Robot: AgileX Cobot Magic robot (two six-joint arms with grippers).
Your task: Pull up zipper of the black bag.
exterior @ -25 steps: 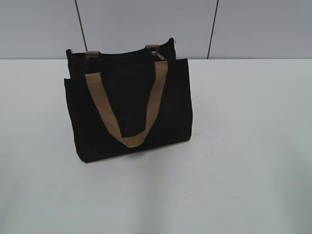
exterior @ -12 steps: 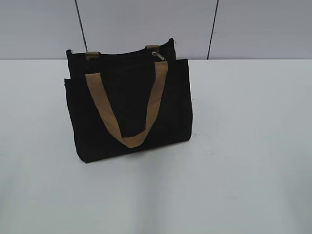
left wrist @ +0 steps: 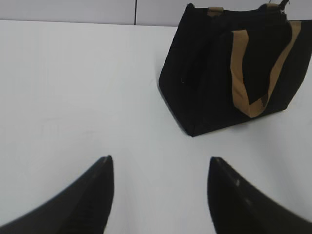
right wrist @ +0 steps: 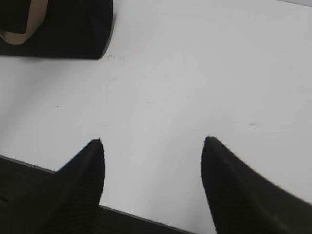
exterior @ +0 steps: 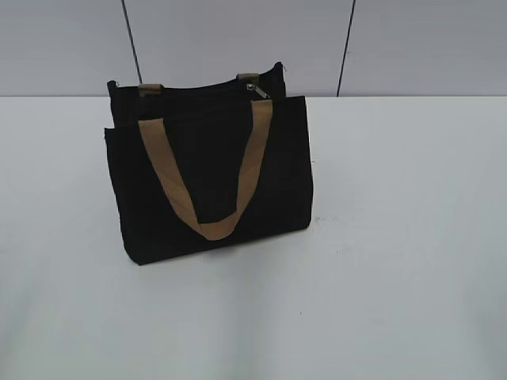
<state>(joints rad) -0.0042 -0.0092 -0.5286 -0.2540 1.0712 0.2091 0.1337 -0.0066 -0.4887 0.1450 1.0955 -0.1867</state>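
The black bag (exterior: 210, 178) stands upright on the white desk (exterior: 396, 237), left of centre in the exterior frame. The zipper (exterior: 253, 88) pull sits on the top edge, toward its right end, above the tan handle (exterior: 207, 186). Left gripper (left wrist: 158, 168): jaws spread, holding nothing, bag at upper right. Right gripper (right wrist: 152, 146): jaws spread, empty, bag corner at upper left.

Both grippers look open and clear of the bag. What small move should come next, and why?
Probably bring the left gripper forward toward the black bag to steady its near end. Both it and the right gripper are open, holding nothing, over bare table. The zipper pull sits untouched at the bag's top edge, toward its right end, so the right gripper could take it afterwards.
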